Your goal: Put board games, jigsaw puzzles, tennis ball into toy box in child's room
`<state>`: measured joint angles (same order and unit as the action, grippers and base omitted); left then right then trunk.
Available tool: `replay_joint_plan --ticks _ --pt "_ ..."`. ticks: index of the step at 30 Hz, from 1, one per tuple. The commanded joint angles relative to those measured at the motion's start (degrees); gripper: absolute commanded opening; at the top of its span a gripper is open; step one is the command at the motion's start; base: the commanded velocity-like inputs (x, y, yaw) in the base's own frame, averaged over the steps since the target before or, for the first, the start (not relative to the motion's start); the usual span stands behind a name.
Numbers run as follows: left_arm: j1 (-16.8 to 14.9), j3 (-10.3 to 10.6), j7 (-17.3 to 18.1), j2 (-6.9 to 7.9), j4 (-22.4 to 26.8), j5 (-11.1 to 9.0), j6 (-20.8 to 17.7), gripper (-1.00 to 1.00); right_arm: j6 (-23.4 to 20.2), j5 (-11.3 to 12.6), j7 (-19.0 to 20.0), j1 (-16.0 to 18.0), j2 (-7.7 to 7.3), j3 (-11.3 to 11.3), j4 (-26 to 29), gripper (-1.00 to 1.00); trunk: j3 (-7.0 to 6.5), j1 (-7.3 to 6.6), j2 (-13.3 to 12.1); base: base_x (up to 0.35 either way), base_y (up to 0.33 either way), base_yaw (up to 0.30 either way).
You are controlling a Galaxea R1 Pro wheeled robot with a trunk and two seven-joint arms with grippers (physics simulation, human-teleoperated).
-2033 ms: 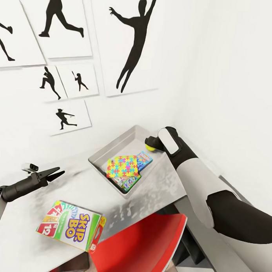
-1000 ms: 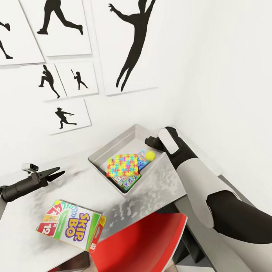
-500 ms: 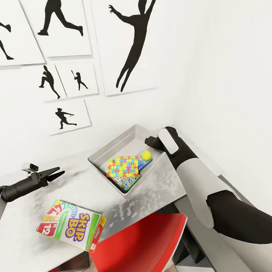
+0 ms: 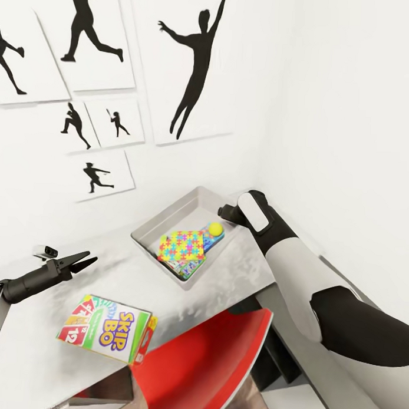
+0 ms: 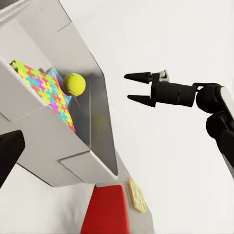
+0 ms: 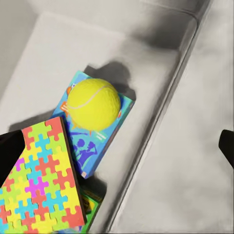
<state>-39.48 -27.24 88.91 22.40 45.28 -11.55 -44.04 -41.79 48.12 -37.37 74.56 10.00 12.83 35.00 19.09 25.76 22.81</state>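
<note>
Right pincer (image 5: 139, 87) parted, empty (arm stretched forward); left pincer (image 4: 84, 260) also parted, arm low.

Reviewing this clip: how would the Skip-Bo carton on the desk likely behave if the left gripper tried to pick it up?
The Skip-Bo carton looks like a rigid box, so probably stiff, not floppy. Its flat, wide shape suggests it would slide rather than roll. It may be too wide to grasp across its face for the open left gripper; an edge seems easier.

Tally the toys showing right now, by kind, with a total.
Board game cartons: 2, the Skip-Bo carton and the blue carton
Jigsaw puzzles: 2
Tennis ball: 1
Unclear flat item under the puzzle: 1
Total: 6
</note>
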Motion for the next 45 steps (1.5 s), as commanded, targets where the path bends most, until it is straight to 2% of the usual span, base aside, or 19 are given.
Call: replay_joint_plan --ticks 1,4,14,24,31,36,38,45 --pt "0.0 0.0 0.2 0.01 0.0 0.0 -0.6 1.0 -0.1 0.5 -0.6 0.1 0.0 0.1 0.1 1.0 0.01 0.02 0.1 -0.161 0.017 -0.021" --pt "-0.1 0.0 0.3 0.01 0.0 0.0 -0.6 1.0 -0.1 0.5 -0.6 0.0 0.0 0.2 1.1 1.0 -0.26 0.02 0.1 -0.221 0.061 -0.011" --pt "-0.1 0.0 0.3 0.01 0.0 0.0 -0.6 1.0 -1.9 0.5 -1.0 -1.3 0.0 0.2 11.0 1.0 -1.15 0.02 0.1 -0.285 0.129 -0.001" --pt "0.0 0.0 0.3 0.01 0.0 0.0 -0.5 1.0 -7.1 0.4 -1.3 -1.5 0.0 0.0 23.8 1.0 -2.05 0.02 0.1 -0.138 0.087 0.0" --pt "-0.1 0.0 0.3 0.01 0.0 0.0 -0.5 1.0 -10.4 0.3 -2.3 -4.7 0.0 -0.3 31.0 1.0 -2.68 0.02 0.1 -0.005 0.003 0.0" --pt "-0.1 0.0 0.3 0.01 0.0 0.0 -0.5 1.0 -11.2 0.4 -4.0 -6.5 -0.08 -0.4 33.6 1.0 -3.13 0.02 0.1 -0.047 0.031 0.0" --pt "-0.1 0.0 0.3 0.01 0.0 0.0 -0.5 1.0 -11.3 0.5 -4.3 -6.9 -0.62 -0.4 34.1 1.0 -3.31 0.02 0.1 -0.132 0.116 0.0" --pt "-0.1 0.0 0.3 0.01 0.0 0.0 -0.5 1.0 -11.4 0.6 -4.6 -7.4 -1.31 -0.5 34.5 1.0 -3.94 0.02 0.1 -0.113 0.13 0.0"
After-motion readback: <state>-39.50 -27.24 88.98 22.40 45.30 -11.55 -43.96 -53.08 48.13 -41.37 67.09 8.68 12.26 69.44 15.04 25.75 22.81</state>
